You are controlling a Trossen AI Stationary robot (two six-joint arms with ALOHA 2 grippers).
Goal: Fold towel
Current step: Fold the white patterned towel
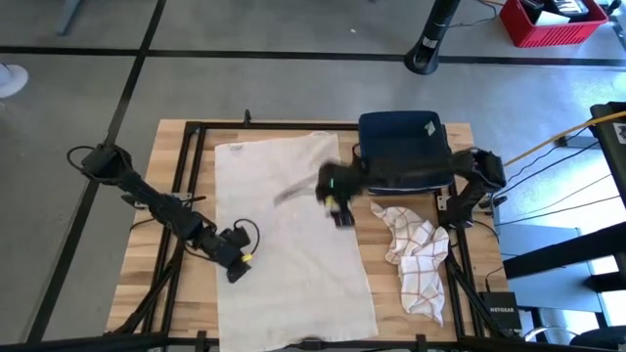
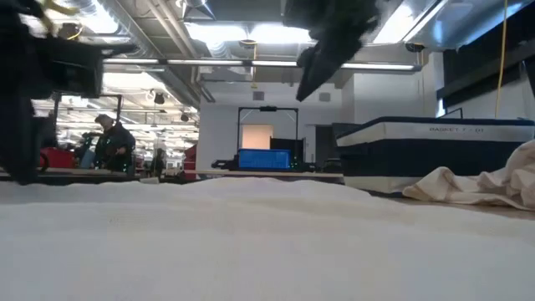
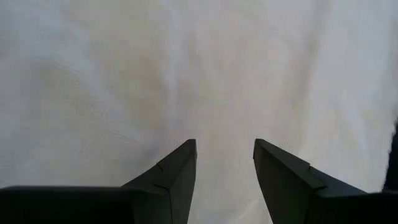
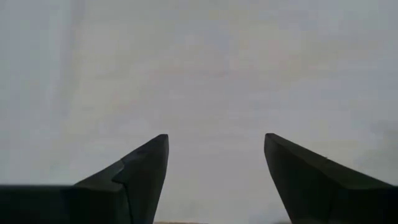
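Here the white towel (image 1: 289,235) lies spread flat, a long soft rectangle on the slatted wooden worktop (image 1: 166,176). The left gripper (image 1: 235,264) sits at its left edge, jaws partly parted and empty. The right gripper (image 1: 339,207) hovers above the towel's right side, jaws wide and empty. A crumpled checked cloth (image 1: 416,259) lies beside a dark basket (image 1: 403,147).
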